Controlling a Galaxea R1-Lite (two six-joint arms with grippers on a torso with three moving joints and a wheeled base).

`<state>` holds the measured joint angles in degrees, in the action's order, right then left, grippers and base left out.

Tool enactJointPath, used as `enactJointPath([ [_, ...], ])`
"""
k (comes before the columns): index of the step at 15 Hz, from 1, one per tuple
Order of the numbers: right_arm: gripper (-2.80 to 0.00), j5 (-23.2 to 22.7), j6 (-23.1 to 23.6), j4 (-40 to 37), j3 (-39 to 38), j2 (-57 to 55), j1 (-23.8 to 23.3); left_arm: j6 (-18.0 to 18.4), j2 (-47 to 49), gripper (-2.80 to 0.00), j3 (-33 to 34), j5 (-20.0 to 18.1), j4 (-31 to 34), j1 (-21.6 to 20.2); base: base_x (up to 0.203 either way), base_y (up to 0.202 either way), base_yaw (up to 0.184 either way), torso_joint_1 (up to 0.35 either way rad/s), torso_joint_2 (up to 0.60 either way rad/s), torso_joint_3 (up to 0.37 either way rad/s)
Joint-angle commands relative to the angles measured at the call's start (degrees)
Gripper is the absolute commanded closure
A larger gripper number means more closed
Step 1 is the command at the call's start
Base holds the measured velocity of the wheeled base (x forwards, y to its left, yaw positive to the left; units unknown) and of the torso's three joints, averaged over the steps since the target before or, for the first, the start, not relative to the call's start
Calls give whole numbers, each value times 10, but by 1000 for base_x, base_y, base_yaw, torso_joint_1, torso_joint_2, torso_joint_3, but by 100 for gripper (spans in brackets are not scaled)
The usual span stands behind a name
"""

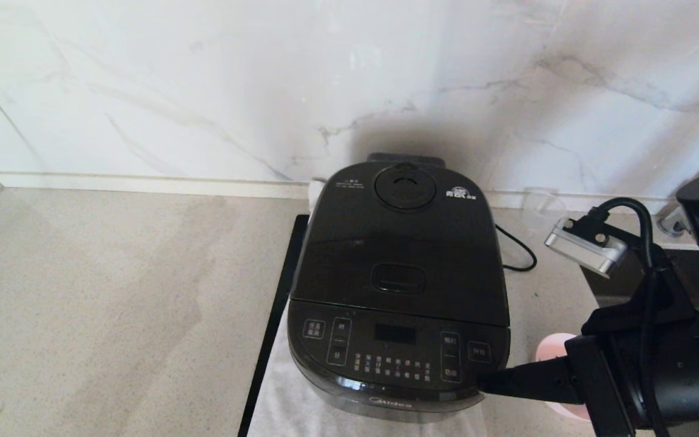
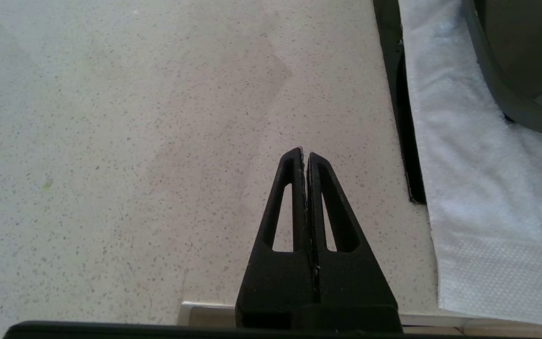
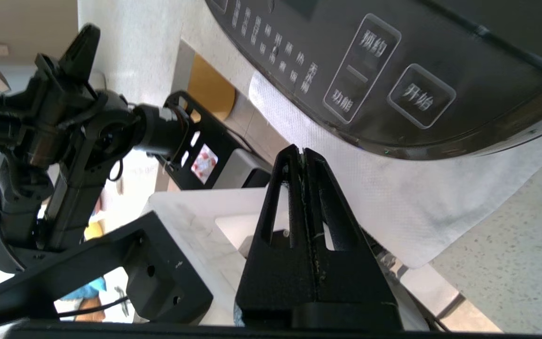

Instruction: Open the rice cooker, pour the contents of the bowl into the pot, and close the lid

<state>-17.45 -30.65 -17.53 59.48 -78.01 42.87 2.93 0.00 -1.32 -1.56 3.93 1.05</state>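
Rice cooker (image 1: 399, 291): black, on the counter (image 1: 113, 291), centre of view
Lid (image 1: 401, 243): down, steam vent knob at 12 o'clock
Bowl (image 1: 553, 352): pink, at 4 o'clock of the cooker, partly hidden
Right claw (image 1: 489, 382): fingertips pressed together beside the cooker's front corner, at 5 o'clock

Glossy blk rice cooker (image 1: 398, 291), pink bowl (image 1: 553, 352), speckled beige counter (image 1: 113, 303)

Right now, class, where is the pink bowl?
In the head view, the bowl sits on the counter at the robot's right, beside the rice cooker's front corner, mostly hidden behind the right gripper.
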Motion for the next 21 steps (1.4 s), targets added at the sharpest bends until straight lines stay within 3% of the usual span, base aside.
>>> enactJointPath([
  [1, 0, -2, -1, -1, -1, 6, -13, 1, -1, 0, 0, 0, 0, 0, 0, 0, 0, 0, 0, 0],
  [15, 0, -6, 2, 2, 6, 1, -45, 1, -1, 0, 0, 0, 0, 0, 0, 0, 0, 0, 0, 0],
  [21, 0, -29, 2, 2, 9, -11, -60, 0, -1, 0, 0, 0, 0, 0, 0, 0, 0, 0, 0, 0],
])
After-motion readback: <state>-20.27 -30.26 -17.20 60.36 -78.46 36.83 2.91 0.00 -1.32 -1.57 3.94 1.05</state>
